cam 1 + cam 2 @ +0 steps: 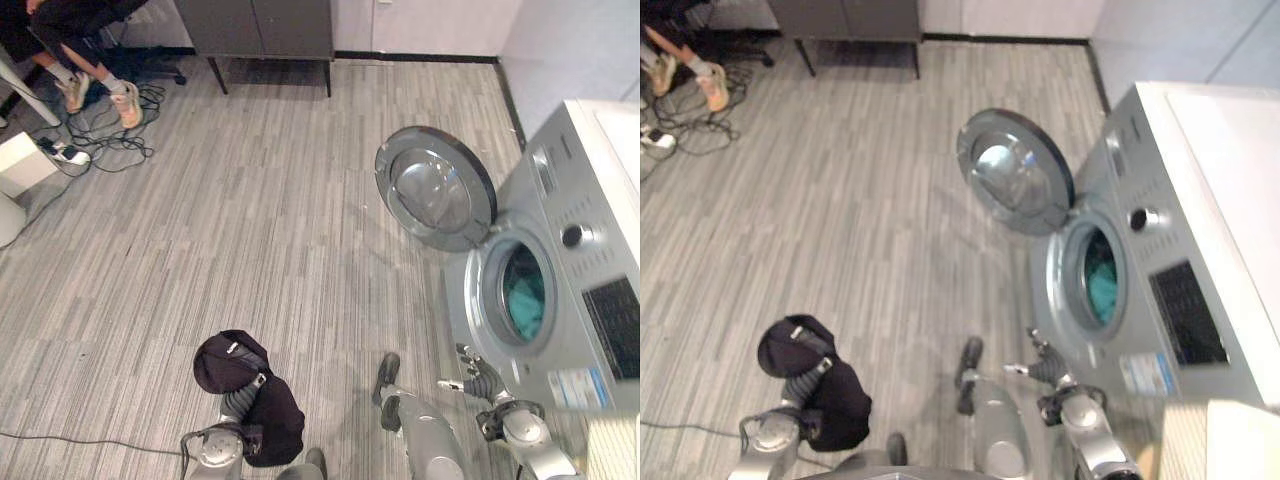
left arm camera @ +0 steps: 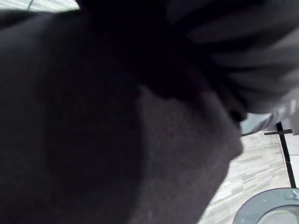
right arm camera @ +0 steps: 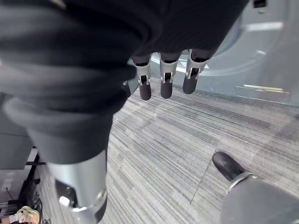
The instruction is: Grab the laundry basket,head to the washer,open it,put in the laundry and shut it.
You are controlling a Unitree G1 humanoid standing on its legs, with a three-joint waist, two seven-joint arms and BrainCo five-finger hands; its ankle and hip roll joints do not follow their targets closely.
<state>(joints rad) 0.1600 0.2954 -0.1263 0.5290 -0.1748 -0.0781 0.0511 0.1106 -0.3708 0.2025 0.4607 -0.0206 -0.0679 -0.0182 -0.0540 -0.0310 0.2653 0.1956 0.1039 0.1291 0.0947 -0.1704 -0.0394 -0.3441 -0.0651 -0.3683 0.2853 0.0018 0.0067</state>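
The washer (image 1: 560, 300) stands at the right edge of the floor (image 1: 260, 230), its round door (image 1: 435, 187) swung wide open to the left of the drum opening. Inside the drum (image 1: 524, 293) lies teal laundry (image 1: 1101, 283), partly hidden by the rim.

The right hand (image 1: 470, 372) hangs low in front of the washer's lower front panel, just below the opening and touching nothing; in the right wrist view its fingers (image 3: 164, 77) hang straight and relaxed, slightly apart, empty, over the striped floor.

The left hand (image 1: 232, 362) is near the bottom edge of the eye views, well apart from the washer. It is gripping a dark cloth (image 1: 270, 415) that bunches over the hand and hangs down along the wrist; the left wrist view shows that dark cloth (image 2: 117, 130) up close, with a bit of floor and the door's edge past it. Its fingers are nearly closed on the cloth.

At the far left corner a seated person's legs (image 1: 95, 60) show above a tangle of cables (image 1: 110, 125), and a dark cabinet (image 1: 255, 28) stands at the far edge
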